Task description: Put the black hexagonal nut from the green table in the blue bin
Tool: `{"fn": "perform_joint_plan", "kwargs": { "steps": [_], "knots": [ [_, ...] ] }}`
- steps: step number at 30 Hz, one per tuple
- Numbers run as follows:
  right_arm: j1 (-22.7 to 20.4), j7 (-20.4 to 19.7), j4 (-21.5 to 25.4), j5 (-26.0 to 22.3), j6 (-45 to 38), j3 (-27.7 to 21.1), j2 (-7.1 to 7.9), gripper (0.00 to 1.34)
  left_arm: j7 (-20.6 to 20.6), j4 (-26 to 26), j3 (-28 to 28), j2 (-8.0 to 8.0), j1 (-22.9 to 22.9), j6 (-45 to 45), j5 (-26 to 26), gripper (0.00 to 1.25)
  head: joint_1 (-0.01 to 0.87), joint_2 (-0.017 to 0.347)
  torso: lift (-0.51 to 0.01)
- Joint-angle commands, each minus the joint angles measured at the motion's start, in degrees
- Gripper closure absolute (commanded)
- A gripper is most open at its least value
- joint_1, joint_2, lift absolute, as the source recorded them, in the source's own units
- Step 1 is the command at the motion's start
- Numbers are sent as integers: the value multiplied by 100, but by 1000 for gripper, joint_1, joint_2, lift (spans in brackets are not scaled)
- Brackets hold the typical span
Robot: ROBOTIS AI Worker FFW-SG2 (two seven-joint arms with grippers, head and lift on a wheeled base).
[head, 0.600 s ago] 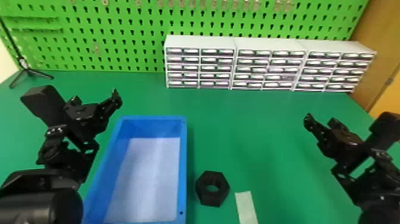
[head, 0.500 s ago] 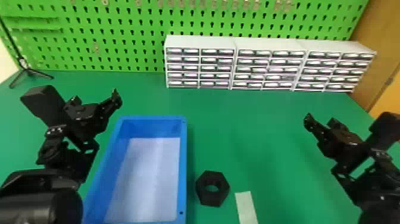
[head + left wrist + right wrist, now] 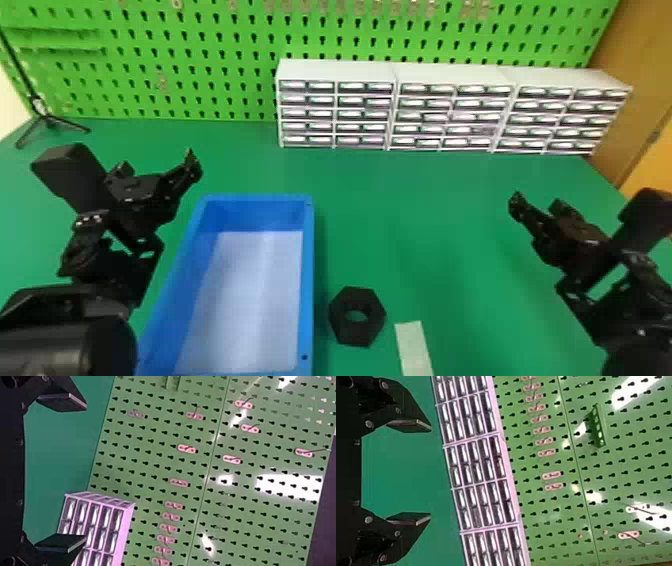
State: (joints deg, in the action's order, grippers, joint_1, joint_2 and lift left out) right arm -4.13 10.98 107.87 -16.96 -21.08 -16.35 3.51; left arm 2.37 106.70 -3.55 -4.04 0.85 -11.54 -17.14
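Lying flat on the green table [image 3: 425, 225], the black hexagonal nut [image 3: 356, 336] sits outside the blue bin [image 3: 308, 280], just off the bin's right-hand wall, with its round hole facing up. A pale strip [image 3: 413, 347] lies near it, on the side away from the bin. The left gripper [image 3: 157, 162] shows in the head view to the left of the bin, near its far left corner; in the left wrist view its two flat fingers [image 3: 61, 400] stand wide apart, holding nothing. The right gripper [image 3: 537, 202] is over on the right, well apart from the nut, and the right wrist view has its fingers [image 3: 409, 425] only partly open, with nothing between them. Along the back of the table stands a row of drawer cabinets [image 3: 335, 70], before a green pegboard [image 3: 200, 95]. A small black tripod [image 3: 47, 121] stands at the far left.
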Motion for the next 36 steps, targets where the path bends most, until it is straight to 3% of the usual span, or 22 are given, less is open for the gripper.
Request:
{"fn": "perform_joint_plan", "kwargs": {
  "steps": [1, 13, 27, 36],
  "knots": [
    [-9, 0, 15, 8, -10, 0, 0, 476, 0, 0, -41, 0, 3, -6, 0, 119, 692, 8, -97],
    [-79, 0, 401, 149, -423, -53, -17, 476, 0, 0, -49, 0, 3, 3, 18, 119, 692, 8, -97],
    [-395, 0, 1175, 368, -1794, 0, -61, 475, 0, 9, -85, 0, 12, 11, 26, 122, 692, 8, -97],
    [-659, -9, 1667, 307, -2673, 149, 62, 475, 0, 18, -128, 0, 47, 29, 26, 124, 692, 8, -97]
  ]
}}
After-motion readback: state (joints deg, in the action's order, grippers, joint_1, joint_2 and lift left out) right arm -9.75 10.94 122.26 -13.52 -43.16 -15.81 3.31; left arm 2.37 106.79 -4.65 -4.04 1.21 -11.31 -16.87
